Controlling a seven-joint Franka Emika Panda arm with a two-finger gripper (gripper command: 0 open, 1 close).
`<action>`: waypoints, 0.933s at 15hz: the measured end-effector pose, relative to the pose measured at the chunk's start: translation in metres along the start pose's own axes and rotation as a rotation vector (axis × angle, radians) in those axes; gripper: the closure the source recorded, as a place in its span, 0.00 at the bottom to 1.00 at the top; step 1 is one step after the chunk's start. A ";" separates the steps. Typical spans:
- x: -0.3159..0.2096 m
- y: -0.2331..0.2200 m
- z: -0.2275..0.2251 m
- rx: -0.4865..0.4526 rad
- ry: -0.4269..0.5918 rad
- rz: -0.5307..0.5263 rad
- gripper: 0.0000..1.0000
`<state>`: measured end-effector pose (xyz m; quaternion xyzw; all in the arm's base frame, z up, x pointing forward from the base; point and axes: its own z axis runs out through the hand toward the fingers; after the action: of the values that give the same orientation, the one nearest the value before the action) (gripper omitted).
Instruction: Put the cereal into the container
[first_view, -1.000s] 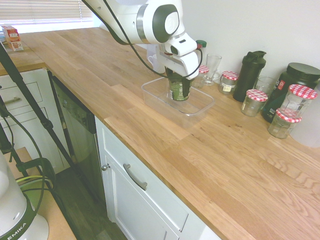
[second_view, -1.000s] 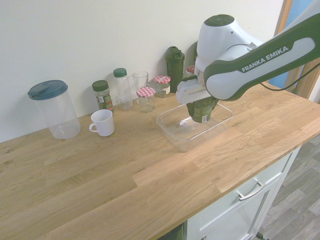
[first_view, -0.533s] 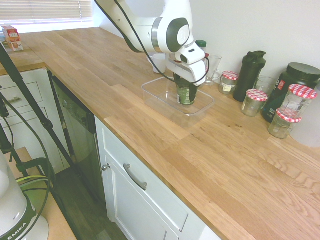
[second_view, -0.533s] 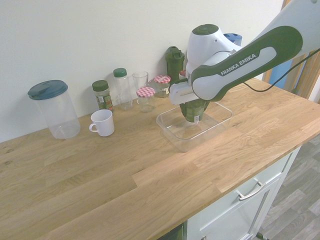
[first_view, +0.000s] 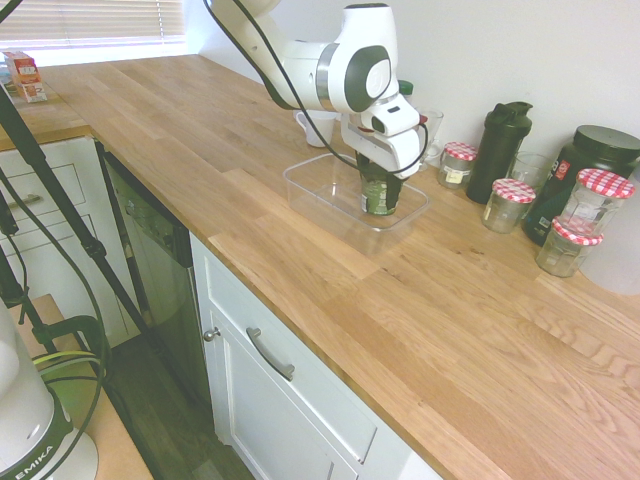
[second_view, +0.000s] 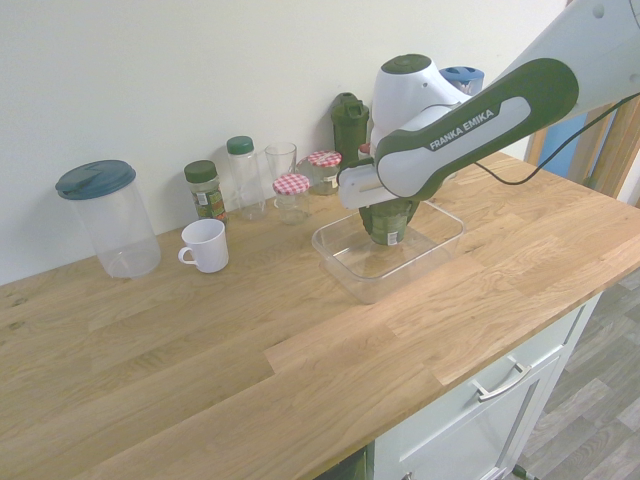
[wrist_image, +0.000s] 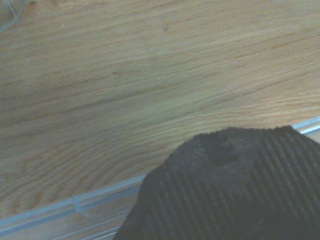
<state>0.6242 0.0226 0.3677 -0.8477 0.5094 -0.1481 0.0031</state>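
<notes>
The cereal (first_view: 379, 196) is a small dark-green tub with a green-and-white label. It hangs upright inside the container (first_view: 318, 187), a shallow clear plastic tub on the wooden counter. My gripper (first_view: 381, 172) is shut on the cereal's sides from above. From the other side, the cereal (second_view: 390, 227) shows low within the container (second_view: 345, 256), under the gripper (second_view: 388, 208). Up close, a ribbed dark gripper finger fills the lower right, with the container's clear rim (wrist_image: 75, 205) crossing the wood. Whether the tub's base touches the container floor is unclear.
Behind the container stand red-checked-lid jars (first_view: 459, 163), a black shaker bottle (first_view: 500, 150), drinking glasses (first_view: 425, 135) and a large dark canister (first_view: 590, 165). A white mug (second_view: 205, 245), a spice jar (second_view: 204, 189) and a lidded clear pitcher (second_view: 108, 217) stand to one side.
The gripper has carried the cereal lower into the container and a little toward the wall side. The arm's wrist has swung further over the tub.
</notes>
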 end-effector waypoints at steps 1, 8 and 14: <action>0.000 0.001 0.003 -0.003 -0.009 0.000 0.00; 0.005 0.005 0.013 -0.013 -0.031 -0.004 0.00; 0.006 0.006 0.014 -0.013 -0.031 -0.018 0.00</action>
<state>0.6251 0.0124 0.3553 -0.8544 0.5027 -0.1315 0.0042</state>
